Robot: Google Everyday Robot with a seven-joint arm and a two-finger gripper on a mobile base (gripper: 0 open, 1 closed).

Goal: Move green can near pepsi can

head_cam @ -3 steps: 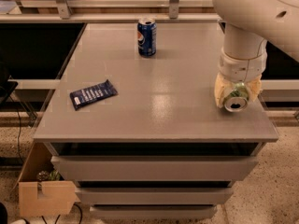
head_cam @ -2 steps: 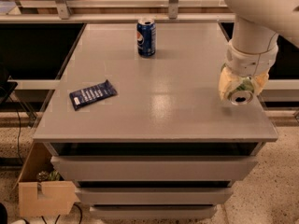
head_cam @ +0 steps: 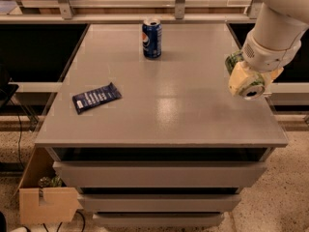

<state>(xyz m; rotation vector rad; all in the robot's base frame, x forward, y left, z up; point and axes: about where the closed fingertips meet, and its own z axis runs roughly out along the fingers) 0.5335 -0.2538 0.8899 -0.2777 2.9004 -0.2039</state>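
A flat dark blue snack wrapper (head_cam: 96, 97) lies near the left edge of the grey table (head_cam: 159, 115), which has drawers below. A brown cardboard box (head_cam: 46, 197) sits on the floor at its left foot. The pincer (head_cam: 240, 72), clasping the green can (head_cam: 247, 84), hangs above the table's right edge.

we see a smooth grey worktop (head_cam: 164, 105) with a soft sheen, a glossy metal pepsi can (head_cam: 151, 38), a shiny plastic snack wrapper (head_cam: 96, 97) and a matt cardboard box (head_cam: 46, 204). over the worktop's right edge, the smooth cream plastic gripper (head_cam: 244, 77) clasps the glossy green can (head_cam: 234, 60).
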